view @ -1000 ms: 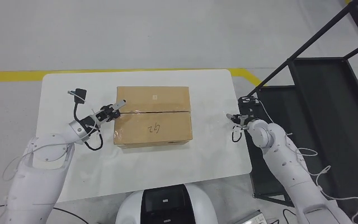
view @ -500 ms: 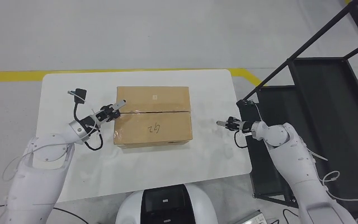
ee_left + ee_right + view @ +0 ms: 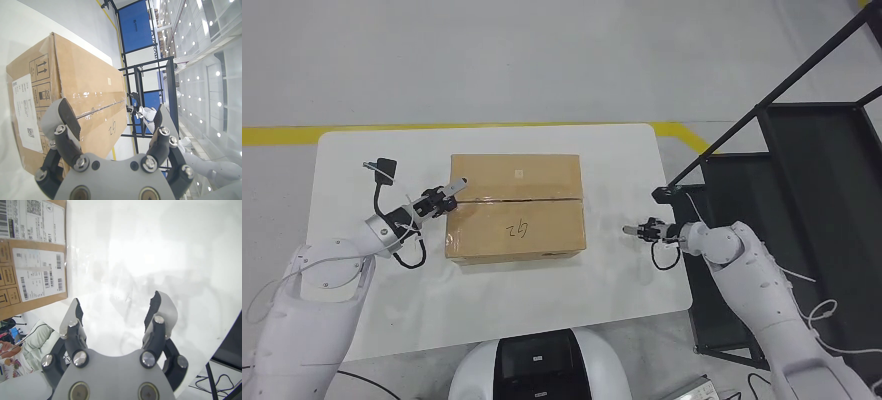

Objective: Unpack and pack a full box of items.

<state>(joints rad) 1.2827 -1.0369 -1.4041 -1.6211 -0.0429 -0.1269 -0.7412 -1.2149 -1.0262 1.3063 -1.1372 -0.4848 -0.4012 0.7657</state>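
Glossy white shells are covering the left arm (image 3: 332, 275) and the right arm (image 3: 754, 292). Behind the left pincer (image 3: 112, 105) and the right pincer (image 3: 116, 298), a grey plate (image 3: 113, 370) is carrying silver screws (image 3: 81, 162). Black links (image 3: 65, 149) are running forward to pale fingers (image 3: 170, 308) lined with dark pads (image 3: 68, 115). Thin black cables (image 3: 408, 256) are looping behind.

The right gripper (image 3: 116, 299) is seen with its two fingers spread wide and nothing held between them, above the white table (image 3: 143, 241). The cardboard box (image 3: 5, 262) is set on the table, apart from the gripper, and one side face is covered with white labels (image 3: 39, 273) printed with barcodes. Beyond the table's edge, a black frame (image 3: 227, 342) and a black cable (image 3: 209, 382) on the floor are shown.
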